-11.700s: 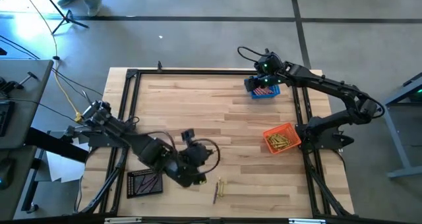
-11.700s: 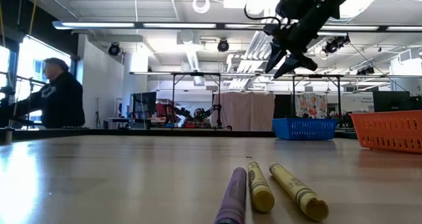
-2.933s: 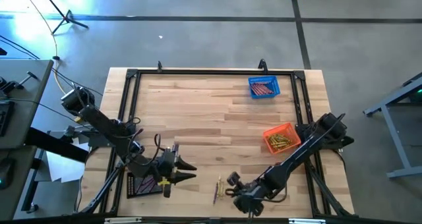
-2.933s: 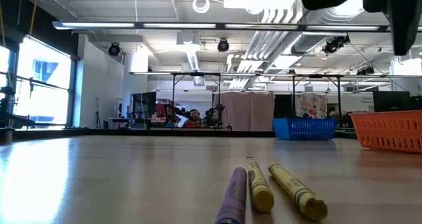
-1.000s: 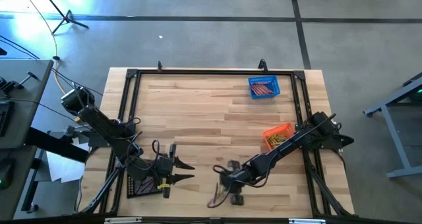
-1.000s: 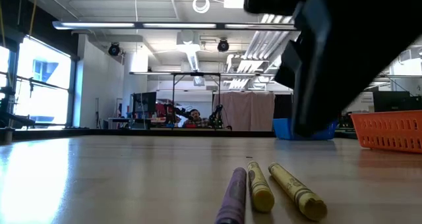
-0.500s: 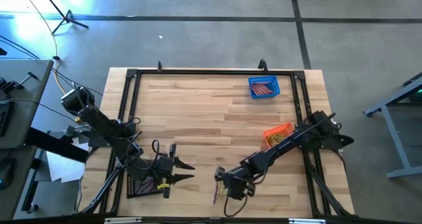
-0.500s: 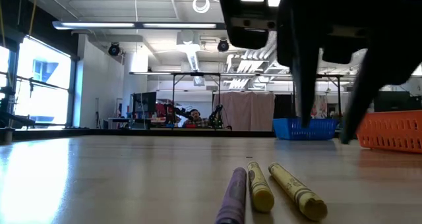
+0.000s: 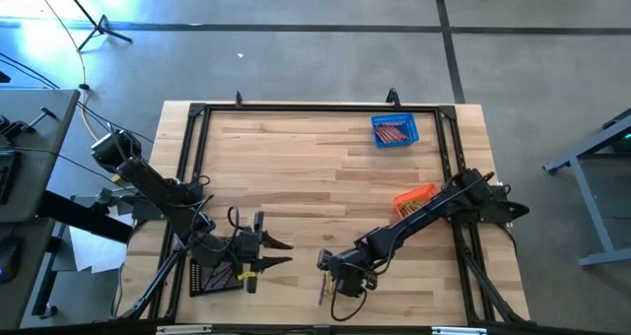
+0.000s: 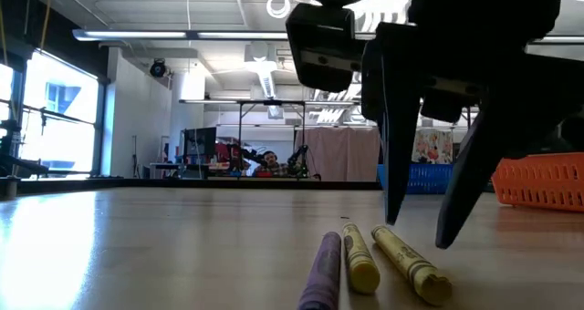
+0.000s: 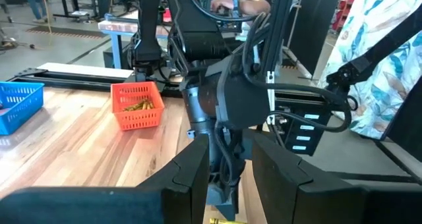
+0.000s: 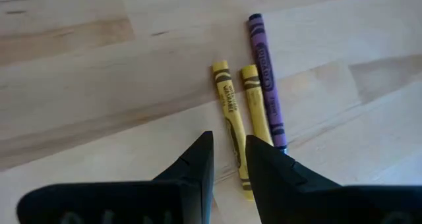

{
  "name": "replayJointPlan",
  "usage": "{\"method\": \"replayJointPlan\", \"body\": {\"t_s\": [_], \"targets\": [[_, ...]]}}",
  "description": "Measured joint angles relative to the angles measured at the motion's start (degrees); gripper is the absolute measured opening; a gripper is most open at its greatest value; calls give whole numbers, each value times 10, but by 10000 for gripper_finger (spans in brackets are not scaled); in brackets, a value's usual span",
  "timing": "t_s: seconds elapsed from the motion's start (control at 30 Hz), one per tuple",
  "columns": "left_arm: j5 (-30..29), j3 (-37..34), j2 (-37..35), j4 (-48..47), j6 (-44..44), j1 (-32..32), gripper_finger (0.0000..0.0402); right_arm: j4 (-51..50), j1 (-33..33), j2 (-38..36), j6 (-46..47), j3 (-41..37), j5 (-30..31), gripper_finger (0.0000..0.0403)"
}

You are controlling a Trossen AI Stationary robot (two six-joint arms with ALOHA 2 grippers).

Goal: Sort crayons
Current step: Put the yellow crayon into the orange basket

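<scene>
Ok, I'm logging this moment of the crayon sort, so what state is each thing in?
Right gripper: open, over the loose crayons.
Left gripper: open, beside black basket.
Purple crayon: flat on table.
Two yellow crayons: flat, side by side.
Blue basket: holds red crayons.
Orange basket: holds yellow crayons.
Black basket: on table.

The worktop [image 9: 296, 167] is showing pale, smooth wood planks with a soft sheen. Three crayons [image 12: 247, 105] near its front edge are wearing matt paper wrappers. The right gripper [image 12: 227, 159] over them is looking like matt black plastic, its fingers slightly parted.
</scene>
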Motion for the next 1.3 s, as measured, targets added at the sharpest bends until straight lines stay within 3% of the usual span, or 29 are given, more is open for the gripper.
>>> {"method": "replayJointPlan", "body": {"t_s": [0.53, 0.8, 1.3], "targets": [[0, 0, 0, 0, 0, 0, 101, -5, 0, 3, 15, 21, 1, 73], [1, 0, 0, 0, -1, 0, 101, -54, 0, 3, 19, 39, 1, 73], [1, 0, 0, 10, -1, 0, 101, -25, 0, 11, 30, 42, -2, 73]]}}
